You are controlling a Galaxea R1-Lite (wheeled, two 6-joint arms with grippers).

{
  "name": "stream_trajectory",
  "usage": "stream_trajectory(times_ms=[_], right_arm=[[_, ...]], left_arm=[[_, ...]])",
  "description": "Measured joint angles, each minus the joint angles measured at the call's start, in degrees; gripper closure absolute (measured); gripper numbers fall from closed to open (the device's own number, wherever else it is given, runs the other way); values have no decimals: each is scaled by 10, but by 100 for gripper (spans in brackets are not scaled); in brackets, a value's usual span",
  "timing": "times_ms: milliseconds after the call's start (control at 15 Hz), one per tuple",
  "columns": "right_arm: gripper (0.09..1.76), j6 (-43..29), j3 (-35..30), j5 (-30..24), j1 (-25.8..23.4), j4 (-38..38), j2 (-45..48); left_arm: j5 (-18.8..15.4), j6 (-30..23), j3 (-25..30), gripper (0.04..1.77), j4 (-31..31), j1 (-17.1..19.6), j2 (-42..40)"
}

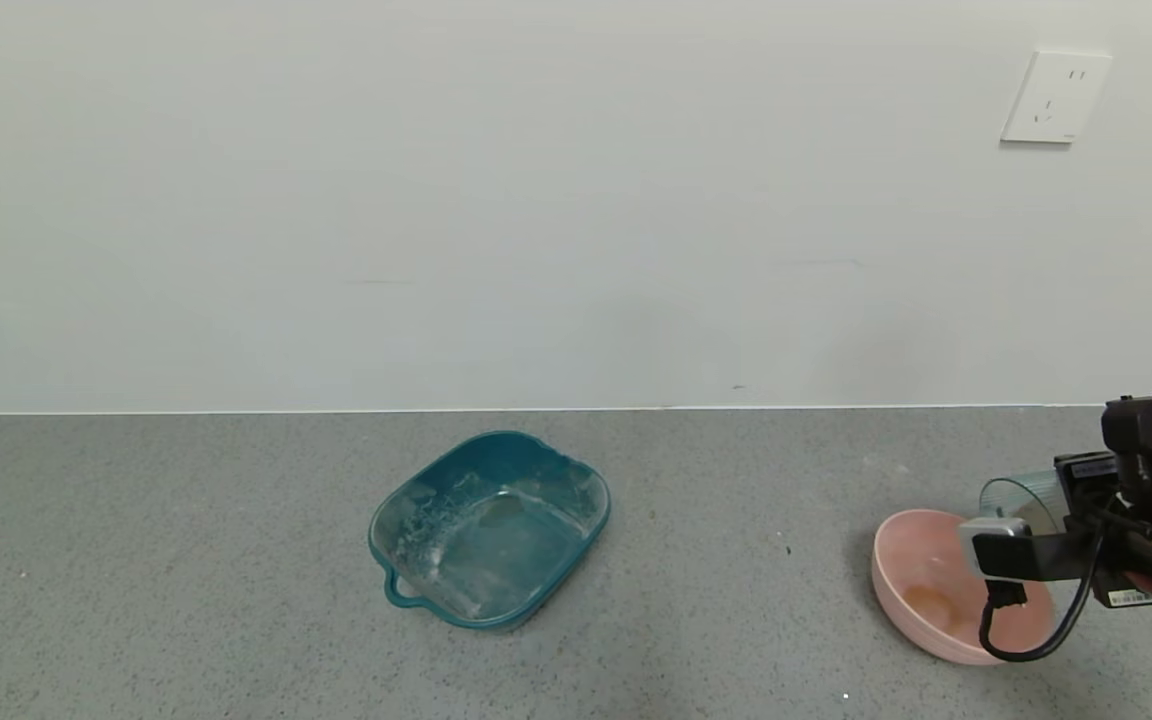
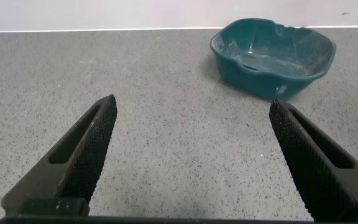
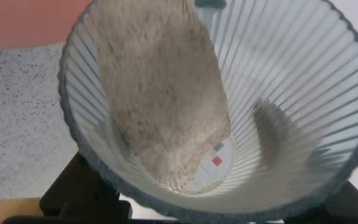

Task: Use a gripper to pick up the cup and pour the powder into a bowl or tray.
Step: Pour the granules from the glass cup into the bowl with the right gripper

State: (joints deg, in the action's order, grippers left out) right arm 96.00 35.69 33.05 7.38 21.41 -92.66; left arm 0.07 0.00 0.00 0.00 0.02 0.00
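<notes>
My right gripper (image 1: 1056,505) is shut on the clear ribbed cup (image 1: 1021,497) and holds it tipped on its side over the pale pink bowl (image 1: 911,570) at the far right. In the right wrist view the cup (image 3: 291,99) fills the frame and off-white powder (image 3: 160,99) lies along its wall, spread from its bottom towards the rim. A little tan powder lies in the bowl. My left gripper (image 2: 191,149) is open and empty above bare counter, out of the head view.
A teal rounded-square tray (image 1: 489,527) with a handle and white residue sits mid-counter, also in the left wrist view (image 2: 272,56). The grey speckled counter ends at a white wall with a socket (image 1: 1054,97).
</notes>
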Motion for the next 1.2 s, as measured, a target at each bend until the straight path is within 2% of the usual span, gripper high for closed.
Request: stream_trajectory(times_ms=[400, 867, 1200], right_arm=[[50, 5, 0, 17, 11, 0, -8], [50, 20, 2, 68, 31, -1, -12], [50, 20, 3, 74, 37, 0, -18]], left_arm=[[0, 0, 0, 5, 0, 0, 0], [0, 0, 0, 5, 0, 0, 0], [0, 0, 0, 5, 0, 0, 0]])
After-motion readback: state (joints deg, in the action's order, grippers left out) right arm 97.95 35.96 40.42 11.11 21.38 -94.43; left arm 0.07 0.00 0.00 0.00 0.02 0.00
